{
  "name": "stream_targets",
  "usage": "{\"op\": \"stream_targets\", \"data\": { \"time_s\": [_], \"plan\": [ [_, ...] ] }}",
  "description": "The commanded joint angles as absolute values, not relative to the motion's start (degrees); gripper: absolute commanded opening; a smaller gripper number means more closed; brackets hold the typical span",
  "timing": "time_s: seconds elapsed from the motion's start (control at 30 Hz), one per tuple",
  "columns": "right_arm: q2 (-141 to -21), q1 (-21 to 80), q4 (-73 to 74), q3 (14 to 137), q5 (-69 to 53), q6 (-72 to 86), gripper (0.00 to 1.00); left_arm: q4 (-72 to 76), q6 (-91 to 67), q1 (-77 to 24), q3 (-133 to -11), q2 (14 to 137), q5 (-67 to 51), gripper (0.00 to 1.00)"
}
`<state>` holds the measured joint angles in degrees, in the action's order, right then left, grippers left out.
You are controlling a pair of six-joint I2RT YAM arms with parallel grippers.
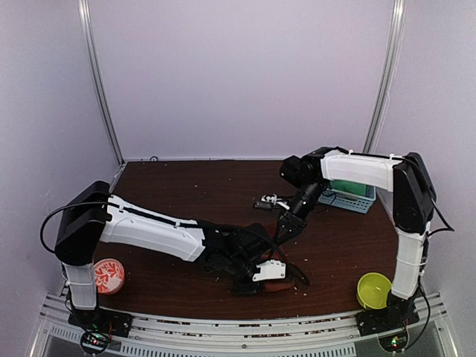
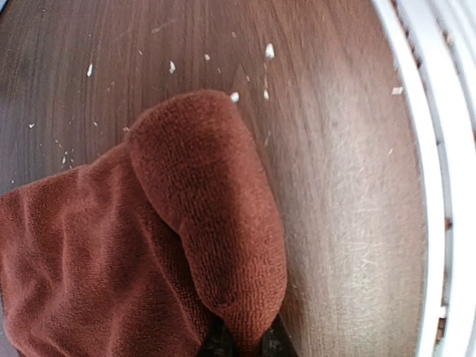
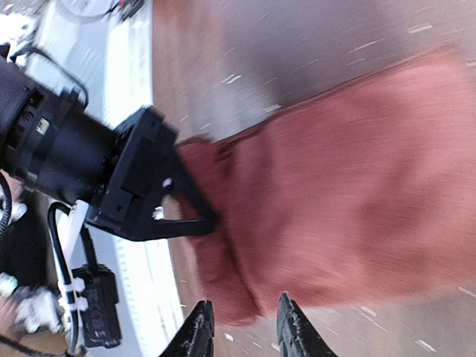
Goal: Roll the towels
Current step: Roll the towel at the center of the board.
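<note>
Right wrist view: the left hand (image 3: 202, 223) was closed on a folded edge of the rust-red towel (image 3: 342, 193), lying near-centre on the table (image 1: 186, 186); the right hand (image 3: 242, 335) stood slightly open, empty.

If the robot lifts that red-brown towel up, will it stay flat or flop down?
It would probably flop: the red-brown towel bends into a soft fold where the left gripper pinches it. It looks light and fuzzy, so it likely won't slip out easily. The loose fold may unroll if let go.
</note>
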<state>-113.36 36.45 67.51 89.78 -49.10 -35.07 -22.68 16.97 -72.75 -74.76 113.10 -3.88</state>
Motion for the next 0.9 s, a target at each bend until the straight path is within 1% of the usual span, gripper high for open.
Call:
{"op": "stream_targets", "data": {
  "time_s": [0.0, 0.1, 0.17, 0.27, 0.33, 0.43, 0.53, 0.6, 0.67, 0.77, 0.83, 0.87],
  "plan": [
    [-107.02, 31.55, 68.08, 97.67, -36.11, -32.80, 0.29, -27.22, 13.58, -69.34, -80.02, 115.39, -17.72, 0.00],
    [-100.52, 27.03, 66.24, 102.13, -30.08, -31.20, 0.32, -29.34, 12.10, -66.98, -82.47, 117.76, -24.50, 0.00],
    [-95.46, 24.66, 62.57, 101.76, -28.57, -29.11, 0.34, -30.72, 10.67, -64.86, -84.03, 119.90, -29.48, 0.00],
    [-87.75, 23.76, 60.59, 97.45, -33.15, -29.87, 0.39, -33.13, 8.46, -62.01, -87.04, 123.84, -36.45, 0.00],
    [-83.10, 23.82, 60.39, 93.50, -38.66, -31.31, 0.41, -33.28, 7.60, -60.93, -87.56, 125.52, -39.89, 0.00],
    [-77.29, 24.58, 64.43, 88.89, -46.45, -37.63, 0.42, -32.15, 6.11, -59.75, -86.83, 127.38, -44.35, 0.00],
    [-73.78, 28.44, 68.01, 85.27, -46.86, -42.09, 0.41, -30.39, 3.41, -57.94, -85.16, 128.75, -49.38, 0.00],
    [-72.81, 31.06, 69.92, 82.82, -46.13, -45.08, 0.39, -28.32, 1.42, -56.87, -83.34, 129.25, -51.30, 0.00],
    [-72.80, 33.97, 72.37, 79.63, -44.90, -49.98, 0.38, -27.16, 0.19, -56.08, -82.29, 129.79, -52.40, 0.00],
    [-73.43, 42.45, 69.97, 75.89, -36.69, -48.98, 0.38, -28.97, 0.08, -55.41, -83.18, 131.58, -54.20, 0.00],
    [-73.55, 48.67, 65.53, 72.23, -30.32, -46.73, 0.38, -30.17, 0.00, -55.37, -84.53, 132.83, -54.19, 0.01],
    [-73.43, 51.50, 60.58, 70.09, -26.78, -44.72, 0.38, -30.37, -0.31, -55.37, -84.96, 133.29, -54.10, 0.01]
  ]
}}
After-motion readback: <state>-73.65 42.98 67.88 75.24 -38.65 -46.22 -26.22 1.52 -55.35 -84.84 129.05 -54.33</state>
